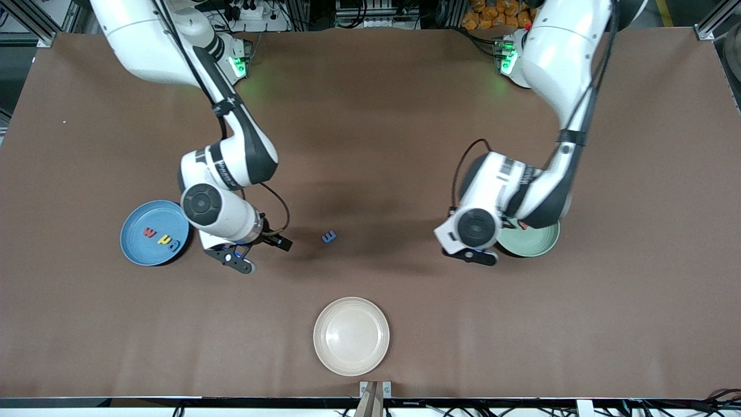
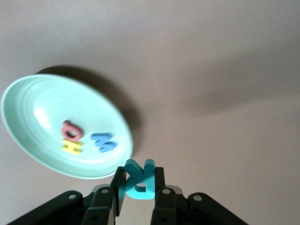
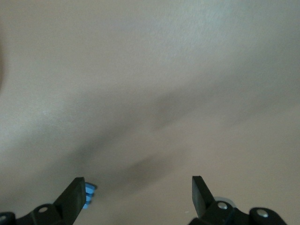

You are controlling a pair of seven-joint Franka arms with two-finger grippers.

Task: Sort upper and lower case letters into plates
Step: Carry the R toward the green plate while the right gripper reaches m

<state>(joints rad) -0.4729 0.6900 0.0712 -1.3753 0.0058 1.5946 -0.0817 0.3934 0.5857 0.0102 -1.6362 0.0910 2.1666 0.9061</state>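
Brown tabletop is carrying three plates. We are pinching a teal letter [image 2: 138,180] in our left gripper [image 2: 138,187] just beside the mint green plate [image 2: 28,110]; we should be centring it over the rim before letting go. Our right gripper [image 3: 138,192] is hanging spread beside the light blue plate [image 1: 132,229], near a blue letter [image 1: 329,236].

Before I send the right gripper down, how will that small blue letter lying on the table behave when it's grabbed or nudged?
The blue letter looks like thick foam, so probably light and slightly squashy. Lying flat, it shouldn't roll or tip, though a nudge would likely slide it along the table. The left gripper pinches a similar teal letter upright without visible bending, so it's probably stiff enough.
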